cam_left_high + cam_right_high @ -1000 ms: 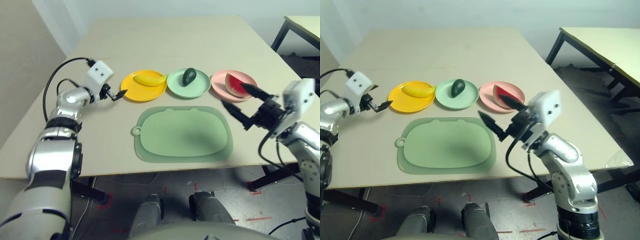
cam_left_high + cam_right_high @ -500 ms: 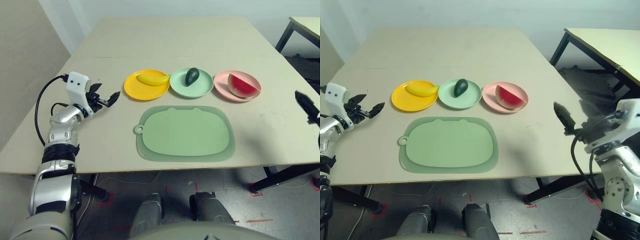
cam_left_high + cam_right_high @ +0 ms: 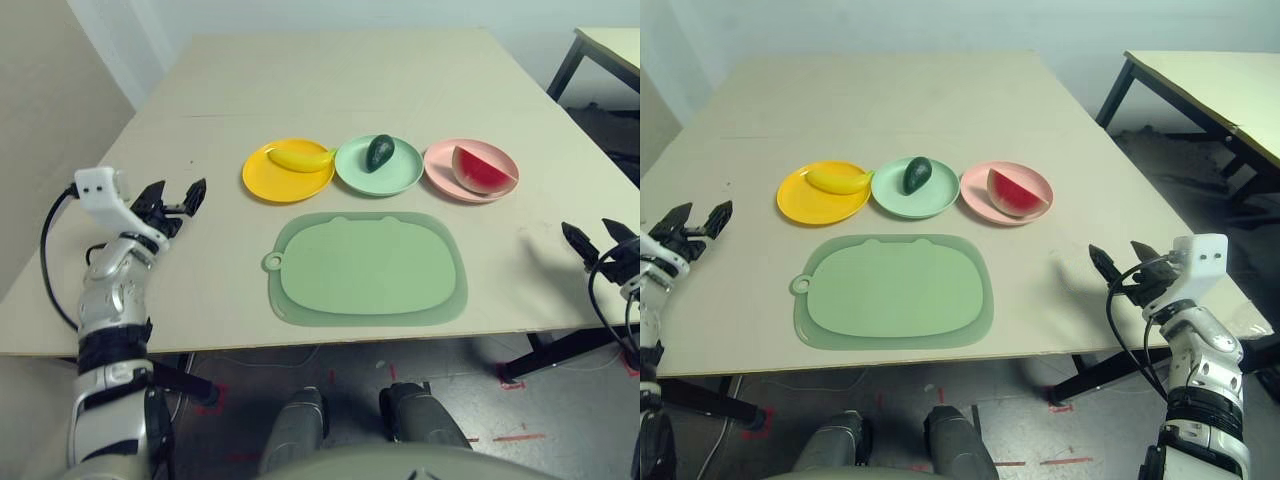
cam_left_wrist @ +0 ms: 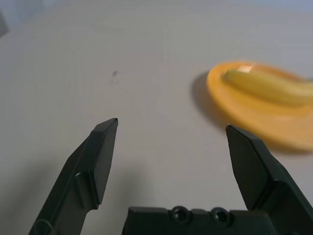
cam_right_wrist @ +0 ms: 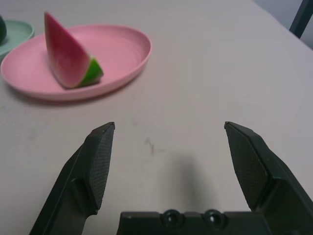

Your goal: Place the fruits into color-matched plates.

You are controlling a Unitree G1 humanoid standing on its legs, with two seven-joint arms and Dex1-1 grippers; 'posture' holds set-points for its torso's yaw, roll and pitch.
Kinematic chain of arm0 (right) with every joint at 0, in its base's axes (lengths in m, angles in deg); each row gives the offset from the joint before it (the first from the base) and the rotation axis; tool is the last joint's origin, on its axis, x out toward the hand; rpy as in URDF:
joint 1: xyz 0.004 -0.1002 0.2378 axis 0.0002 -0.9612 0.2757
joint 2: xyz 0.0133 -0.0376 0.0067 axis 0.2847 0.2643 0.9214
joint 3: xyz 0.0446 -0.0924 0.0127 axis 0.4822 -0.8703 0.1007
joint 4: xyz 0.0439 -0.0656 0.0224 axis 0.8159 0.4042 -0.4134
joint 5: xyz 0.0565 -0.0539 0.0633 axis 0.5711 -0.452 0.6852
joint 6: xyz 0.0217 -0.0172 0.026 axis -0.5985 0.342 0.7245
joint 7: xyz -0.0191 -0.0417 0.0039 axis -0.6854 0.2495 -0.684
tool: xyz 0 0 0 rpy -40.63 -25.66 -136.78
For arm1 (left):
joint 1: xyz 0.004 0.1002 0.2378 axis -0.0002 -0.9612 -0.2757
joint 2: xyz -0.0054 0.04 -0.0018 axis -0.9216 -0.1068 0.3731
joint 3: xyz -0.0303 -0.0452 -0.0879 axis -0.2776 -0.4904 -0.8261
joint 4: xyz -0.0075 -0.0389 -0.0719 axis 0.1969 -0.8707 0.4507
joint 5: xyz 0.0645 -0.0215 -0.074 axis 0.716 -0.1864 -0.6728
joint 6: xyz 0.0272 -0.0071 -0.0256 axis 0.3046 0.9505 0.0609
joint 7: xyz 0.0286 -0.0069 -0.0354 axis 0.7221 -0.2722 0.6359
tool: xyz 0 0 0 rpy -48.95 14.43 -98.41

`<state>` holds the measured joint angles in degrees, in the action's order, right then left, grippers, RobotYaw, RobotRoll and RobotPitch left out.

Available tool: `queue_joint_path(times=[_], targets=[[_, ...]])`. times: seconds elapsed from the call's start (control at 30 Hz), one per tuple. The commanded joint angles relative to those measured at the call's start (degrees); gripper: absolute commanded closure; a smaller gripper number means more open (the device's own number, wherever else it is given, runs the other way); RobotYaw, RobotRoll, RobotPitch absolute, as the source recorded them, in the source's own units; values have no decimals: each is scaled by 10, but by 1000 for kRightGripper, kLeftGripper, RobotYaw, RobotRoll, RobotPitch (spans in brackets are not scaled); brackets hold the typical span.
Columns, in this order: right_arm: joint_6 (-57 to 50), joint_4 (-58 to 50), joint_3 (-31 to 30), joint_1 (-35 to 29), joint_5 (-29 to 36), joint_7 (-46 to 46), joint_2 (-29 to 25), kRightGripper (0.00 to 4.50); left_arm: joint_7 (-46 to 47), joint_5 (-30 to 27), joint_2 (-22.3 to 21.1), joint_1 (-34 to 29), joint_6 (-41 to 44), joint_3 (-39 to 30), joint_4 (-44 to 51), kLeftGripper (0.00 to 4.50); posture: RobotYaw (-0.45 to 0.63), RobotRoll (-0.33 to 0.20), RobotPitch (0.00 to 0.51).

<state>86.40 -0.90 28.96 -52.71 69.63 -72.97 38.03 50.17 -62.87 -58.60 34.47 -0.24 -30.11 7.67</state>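
Fruits all sit plated — banana [image 3: 300, 158] on yellow plate [image 3: 262, 182], avocado [image 3: 379, 152] on green, watermelon [image 3: 477, 171] on pink; both grippers, left [image 3: 176, 195] and right [image 3: 1118, 261], spread empty, well apart at the table's sides.

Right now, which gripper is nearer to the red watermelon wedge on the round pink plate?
Right. The right gripper hangs open off the pink plate's near right side; the left gripper, also open, sits across the table beyond the yellow plate, far from the watermelon wedge.

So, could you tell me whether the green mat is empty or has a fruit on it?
Empty. The mat lies bare; the banana, avocado and watermelon each sit in plates behind it.
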Motion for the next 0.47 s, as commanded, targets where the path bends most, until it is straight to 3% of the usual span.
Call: queue_joint_path(times=[0.03,0.27,0.47], targets=[[23,40,-17,23,-14,0,10,0,20,18,5,-39,-13,1,42,7,27,0,126],[54,101,-27,65,-20,7,22,0,29,16,2,-53,0,7,86,7,87,0,125],[62,87,-22,51,-13,6,26,0,25,11,1,-25,3,8,58,7,36,0,132]])
